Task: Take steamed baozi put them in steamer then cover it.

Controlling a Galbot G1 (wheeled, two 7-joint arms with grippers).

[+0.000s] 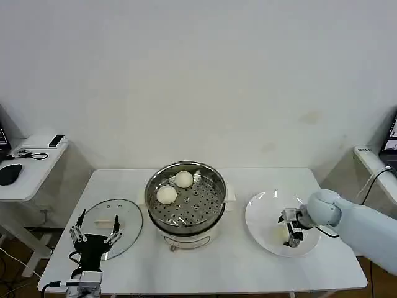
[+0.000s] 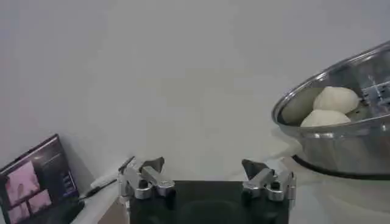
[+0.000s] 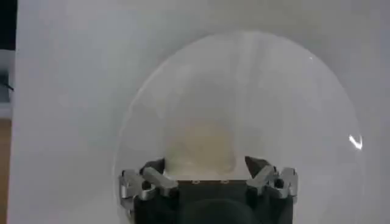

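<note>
Right gripper (image 1: 291, 234): low over the white plate (image 1: 260, 211), on the table's right side. Jaws spread wide; in the right wrist view (image 3: 206, 173) a pale baozi (image 3: 201, 146) lies on the plate between and just ahead of the fingertips (image 3: 259, 165). Cannot tell whether the pads touch it; nothing is lifted.

Baozi on plate: from the head view it shows as a faint cream patch (image 1: 279, 234) just beside the gripper, partly hidden by it.

Left gripper (image 1: 95, 233): near the table's front left corner, over the near edge of the cover (image 1: 127, 214). Jaws wide apart, holding nothing; same in the left wrist view (image 2: 207, 176).

Cover: flat on the table, just beyond the left gripper, with the cream bar handle (image 1: 106, 221) between the spread fingers and slightly short of their tips.

Steamer (image 1: 186, 231): table centre, between the two grippers, apart from both, uncovered. In the left wrist view its steel rim (image 2: 329, 131) sits ahead of the left gripper and off to one side.

Baozi in steamer: two on the perforated tray, one (image 1: 166, 194) nearer the left gripper, one (image 1: 183, 179) behind it toward the far rim. Both show over the rim in the left wrist view (image 2: 334, 98).
</note>
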